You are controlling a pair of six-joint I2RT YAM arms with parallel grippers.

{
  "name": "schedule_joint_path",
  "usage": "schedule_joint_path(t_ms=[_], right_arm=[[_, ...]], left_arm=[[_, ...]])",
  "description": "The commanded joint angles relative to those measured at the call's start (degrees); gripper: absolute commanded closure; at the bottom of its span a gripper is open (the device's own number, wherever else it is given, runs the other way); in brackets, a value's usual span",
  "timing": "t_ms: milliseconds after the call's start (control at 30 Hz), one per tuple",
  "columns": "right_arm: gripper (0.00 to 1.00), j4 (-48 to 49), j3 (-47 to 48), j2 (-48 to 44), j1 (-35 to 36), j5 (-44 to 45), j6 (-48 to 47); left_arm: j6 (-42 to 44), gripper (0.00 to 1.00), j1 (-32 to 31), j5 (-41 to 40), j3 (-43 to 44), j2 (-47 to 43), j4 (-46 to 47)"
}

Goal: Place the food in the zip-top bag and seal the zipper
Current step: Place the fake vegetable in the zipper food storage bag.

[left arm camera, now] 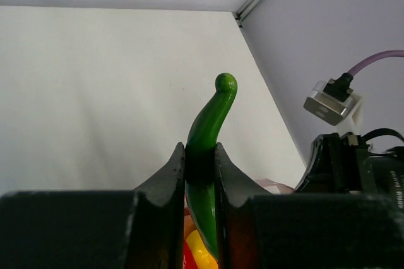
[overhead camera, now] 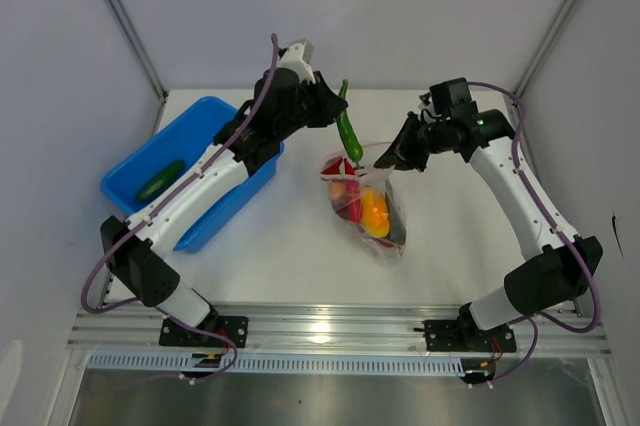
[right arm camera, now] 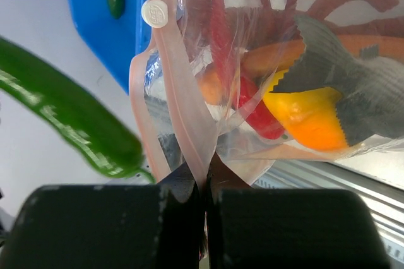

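The zip-top bag (overhead camera: 368, 208) lies near the middle of the tabletop (overhead camera: 470, 246), its mouth raised toward 12 o'clock. Food already sits inside it: red, orange and yellow pieces and a grey fish (right arm camera: 353, 73). The right fingers (right arm camera: 183, 190) are closed on the pink zipper (right arm camera: 180, 124), pinching it at the bag's 1 o'clock corner. At the bag's 12 o'clock, just above the mouth, a long green chilli (overhead camera: 349, 131) hangs upright, clamped by the left fingers (left arm camera: 172, 171). At the bag's 9 o'clock stands a blue bin (overhead camera: 215, 116), apart from the bag, with a green vegetable (overhead camera: 160, 183) lying in it.
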Motion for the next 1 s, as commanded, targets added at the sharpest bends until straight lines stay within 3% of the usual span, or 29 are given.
schedule_joint_path(t_ms=[0,267,467,967], right_arm=[[1.0,5.4,3.15,-0.13,-0.21,-5.41,4.73],[1.0,6.72,3.16,0.05,-1.09,-6.56,8.77],[1.0,12.6,-0.27,-0.91,-2.32,-8.14,18.96],[1.0,19.73,-5.55,-1.53,-3.99,-7.44,37.77]], left_arm=[[3.41,0.99,-1.83,-3.86,3.81,0.89,1.07],[7.9,0.99,-5.96,-9.57,5.31,3.62,0.63],[10.09,0.99,-7.28,-11.24,3.73,3.45,0.89],[7.11,0.99,-8.69,-8.0,0.83,4.41,2.39]])
